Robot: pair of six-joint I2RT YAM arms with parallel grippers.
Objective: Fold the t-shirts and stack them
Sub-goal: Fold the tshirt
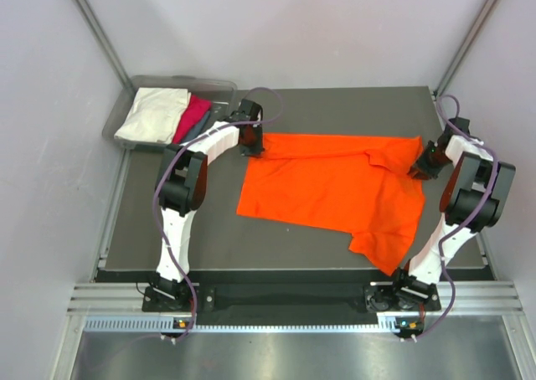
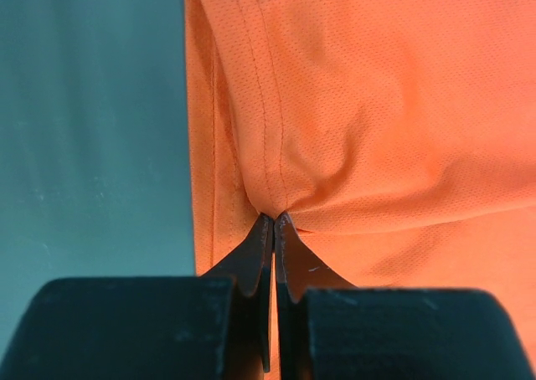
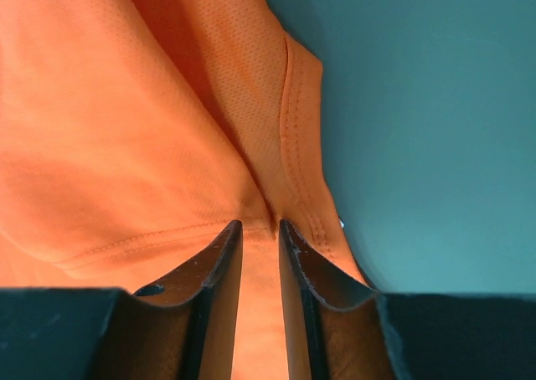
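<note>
The bright orange t-shirt (image 1: 335,187) lies spread on the dark mat, with a fold hanging toward the near right. My left gripper (image 1: 255,148) is at its far left corner. In the left wrist view it (image 2: 275,219) is shut on a pinch of the orange cloth (image 2: 377,104) beside the hem. My right gripper (image 1: 417,169) is at the far right corner. In the right wrist view it (image 3: 260,225) is closing on a thicker fold of orange cloth (image 3: 126,146), its jaws a little apart. A cream-white t-shirt (image 1: 153,114), a magenta-pink one (image 1: 193,116) and a teal-grey one (image 1: 203,127) lie in the bin.
The grey plastic bin (image 1: 180,80) stands at the far left corner, just behind my left gripper. The dark mat (image 1: 167,221) shows bare on the left and along the near edge. Pale walls close in the sides and back.
</note>
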